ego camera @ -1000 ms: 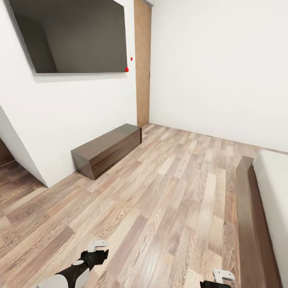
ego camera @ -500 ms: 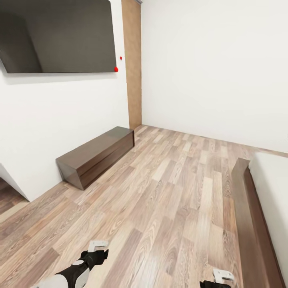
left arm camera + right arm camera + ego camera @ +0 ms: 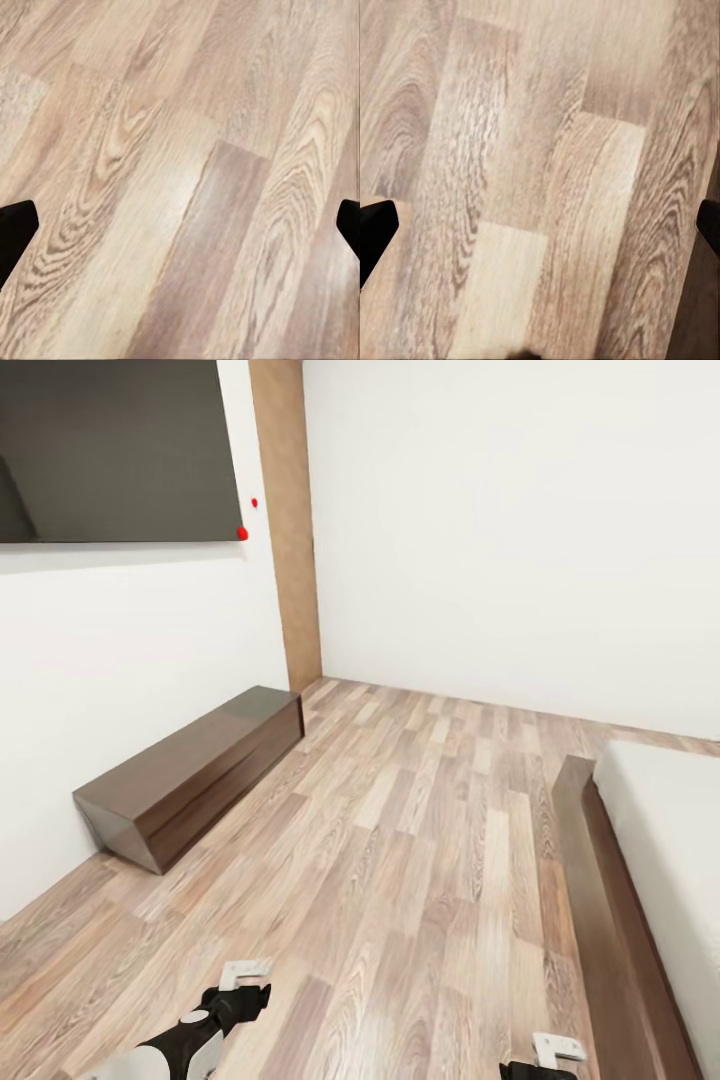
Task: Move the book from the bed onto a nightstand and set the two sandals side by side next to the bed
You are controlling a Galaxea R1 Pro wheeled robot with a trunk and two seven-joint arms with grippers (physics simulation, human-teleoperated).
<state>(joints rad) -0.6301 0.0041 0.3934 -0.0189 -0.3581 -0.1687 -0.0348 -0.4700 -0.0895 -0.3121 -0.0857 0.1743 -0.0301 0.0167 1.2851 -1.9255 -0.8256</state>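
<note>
My left tool (image 3: 243,982) and right tool (image 3: 556,1052) hang low in front of me, both spread wide and holding nothing: in each wrist view the dark fingertips (image 3: 15,229) (image 3: 375,232) sit at opposite margins with only floor planks between them. I judge this carriage suits travel, arms tucked down and clear of the furniture. The wood plank floor (image 3: 420,860) runs open ahead to the white walls, leaving broad room for the base. To my right lies the bed (image 3: 665,840), its dark brown frame rail (image 3: 600,900) running alongside my right tool and near it, the off-white mattress beyond; that rail is the edge I must mind while turning. To my left a low dark brown cabinet (image 3: 185,775) stands against the wall beneath a dark wall-mounted screen (image 3: 110,450), beside a brown wooden panel (image 3: 290,530) in the corner. On the visible mattress corner I see no book, and no sandals on this stretch of floor; finding them is, I judge, the step in hand.
</note>
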